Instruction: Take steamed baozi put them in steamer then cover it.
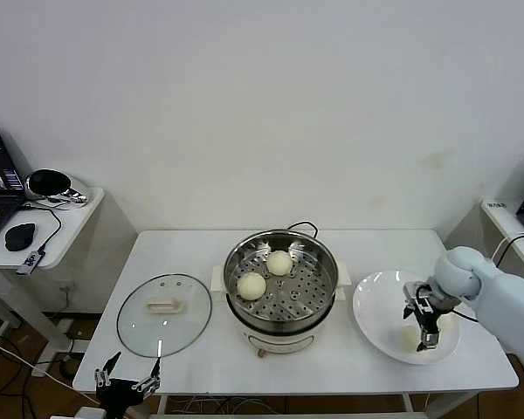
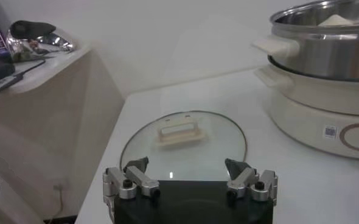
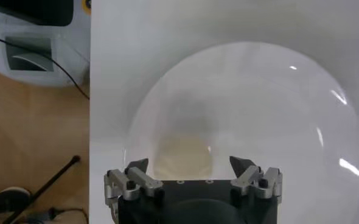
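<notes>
The right gripper [image 1: 424, 325], wide open and empty, was held over a cream-white round steamed bun [image 3: 184, 157] on the flat white plate [image 1: 375, 297]; it should be lowered centred, then closed gently. The left gripper [image 1: 127, 374], open, was parked near the clear glass lid [image 1: 164, 312].

Right gripper [image 1: 426, 326] lowered, fingers [image 3: 245, 167] spread; left gripper [image 1: 128, 377] parked, spread.

Steamer [image 1: 282, 281]: sitting mid-table [image 1: 183, 249], holding two baozi [image 1: 279, 263] on its left side.
Cover [image 1: 164, 314]: lying flat on the table, left of the steamer.
Plate [image 1: 375, 297]: lying right of the steamer, carrying two baozi [image 1: 410, 337].
Right gripper [image 1: 423, 325]: hanging over the plate, just above the baozi.
Left gripper [image 1: 128, 377]: hovering at the table's front edge, before the cover.
</notes>
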